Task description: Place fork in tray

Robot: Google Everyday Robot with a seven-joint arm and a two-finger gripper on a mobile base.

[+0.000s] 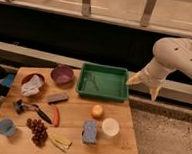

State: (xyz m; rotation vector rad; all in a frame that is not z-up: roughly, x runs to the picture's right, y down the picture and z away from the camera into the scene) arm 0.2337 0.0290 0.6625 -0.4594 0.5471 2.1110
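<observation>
The green tray (104, 94) stands at the back right of the wooden table. The fork (93, 82), a thin grey utensil, lies inside the tray on its left half. My gripper (145, 87) hangs just off the tray's right edge, above the table's right side, on the cream arm (176, 57). Its two fingers are spread apart with nothing between them.
A purple bowl (62, 74) and a red bowl with a white cloth (30, 84) sit left of the tray. In front are a grey block (57, 97), a black-handled tool (31, 109), grapes (36, 129), an orange (97, 110), a blue sponge (89, 131), a white cup (110, 127) and a blue cup (6, 127).
</observation>
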